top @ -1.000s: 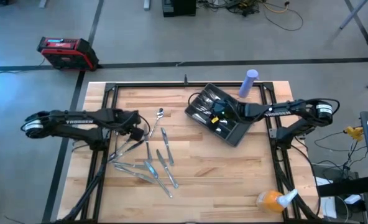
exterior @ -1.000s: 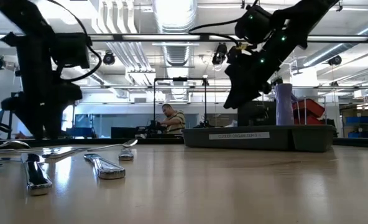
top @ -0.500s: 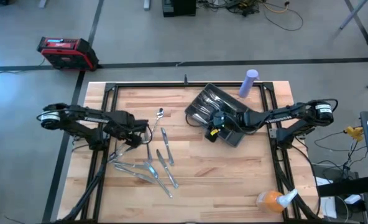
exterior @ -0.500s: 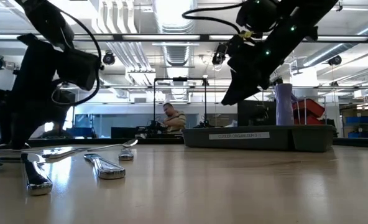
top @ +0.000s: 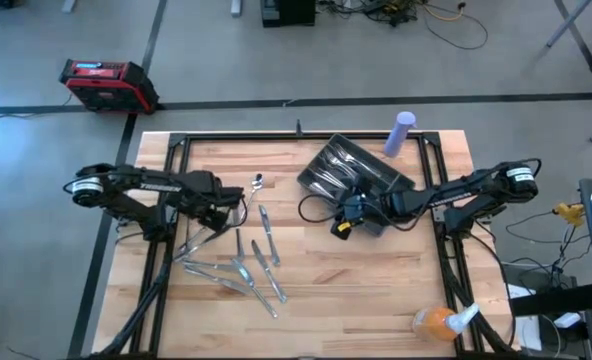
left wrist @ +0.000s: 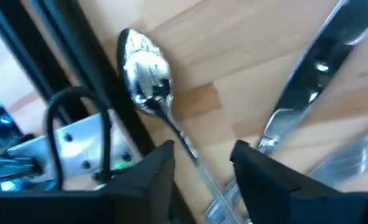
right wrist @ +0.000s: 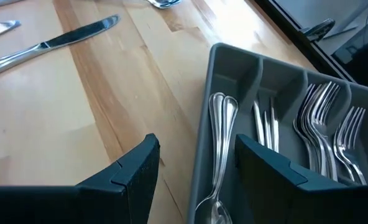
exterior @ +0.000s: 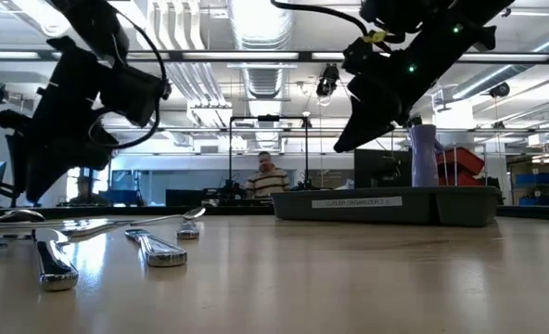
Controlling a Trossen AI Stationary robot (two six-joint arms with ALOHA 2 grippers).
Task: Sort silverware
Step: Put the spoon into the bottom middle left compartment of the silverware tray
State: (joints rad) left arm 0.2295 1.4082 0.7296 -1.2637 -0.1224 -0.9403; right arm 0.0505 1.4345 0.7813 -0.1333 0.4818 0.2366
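**Left gripper poised over a spoon; loose cutlery crowded close**

Nearest in the low view, at the lower left of the frame, we see the loose silverware (exterior: 154, 249) lying flat on the wooden table (exterior: 349, 278). In the high view that pile sits left of centre, below the left arm.

The left gripper (left wrist: 199, 165) hangs over it with its fingers spread and nothing between them. In its wrist view a spoon (left wrist: 148, 84) has its handle running into the gap, and a knife (left wrist: 314, 81) lies just beside, at the right of the frame.

Farther back, right of centre in the high view, is the dark tray (top: 391, 180), already holding sorted forks and spoons. The right gripper (right wrist: 193, 165) hovers at the tray's near edge, released and empty; its wrist view shows spoons (right wrist: 220, 155) and forks (right wrist: 330, 140) in separate compartments.

We judge the main risk to be the crowding: closing on the thin handle could catch a neighbouring piece too, or the flat, slick handle could slip from the fingers. With both arms near the table's middle, a carry toward the tray could also bring them into each other's path.
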